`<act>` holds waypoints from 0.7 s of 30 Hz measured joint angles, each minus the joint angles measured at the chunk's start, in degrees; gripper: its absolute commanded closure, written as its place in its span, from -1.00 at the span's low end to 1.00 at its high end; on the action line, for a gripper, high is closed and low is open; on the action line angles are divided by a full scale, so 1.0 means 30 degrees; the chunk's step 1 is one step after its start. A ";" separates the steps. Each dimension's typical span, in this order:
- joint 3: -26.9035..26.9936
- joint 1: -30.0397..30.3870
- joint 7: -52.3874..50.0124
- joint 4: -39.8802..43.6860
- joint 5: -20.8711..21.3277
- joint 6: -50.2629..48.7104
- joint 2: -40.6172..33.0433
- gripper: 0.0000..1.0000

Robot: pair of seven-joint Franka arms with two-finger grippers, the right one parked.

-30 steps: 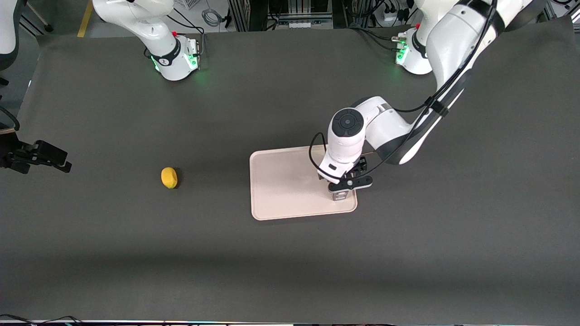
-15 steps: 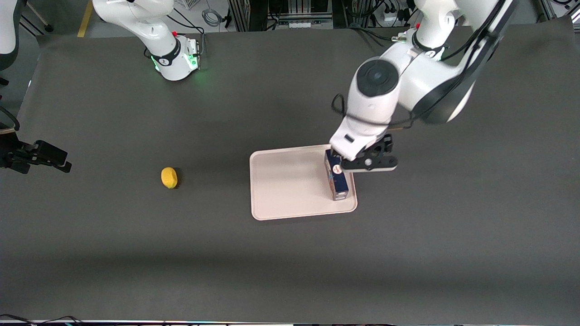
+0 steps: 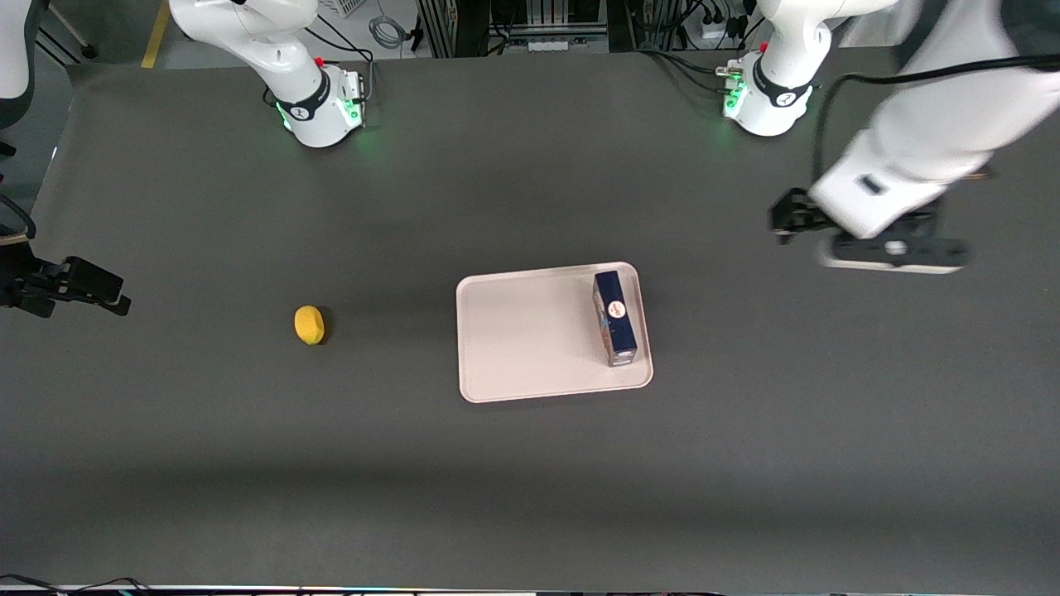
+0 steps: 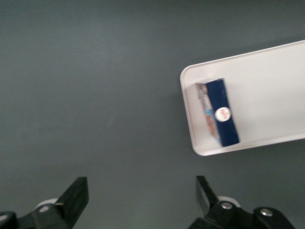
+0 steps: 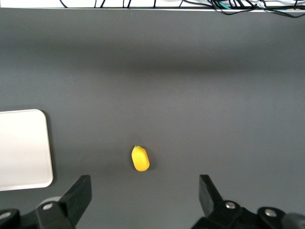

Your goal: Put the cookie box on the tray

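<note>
The dark navy cookie box (image 3: 615, 319) lies flat on the pale-pink tray (image 3: 530, 339), along the tray's short edge nearest the working arm's end. The wrist view shows the box (image 4: 221, 114) with its round white-and-red logo up, inside the tray's rim (image 4: 187, 102). My gripper (image 3: 879, 245) hangs high over bare table toward the working arm's end, well apart from the tray and box. Its fingers (image 4: 78, 196) stand wide open, and nothing but table shows in the gripper's (image 4: 141, 192) gap.
A small yellow lump (image 3: 309, 324) lies on the dark table mat toward the parked arm's end, apart from the tray. The right wrist view shows the same lump (image 5: 140, 159) and a corner of the tray (image 5: 24, 148).
My gripper let go of the cookie box, rose off the tray and swung away toward the working arm's end. The box stays where it was set.
</note>
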 measured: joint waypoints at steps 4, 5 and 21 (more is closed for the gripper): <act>0.1795 0.0109 0.0525 -0.0001 -0.0137 -0.0418 -0.0467 -1.00; 0.2220 0.0110 0.0555 -0.0001 -0.0145 -0.0451 -0.0509 -1.00; 0.6388 0.0134 0.3260 -0.0151 0.0017 0.0188 -0.0473 -1.00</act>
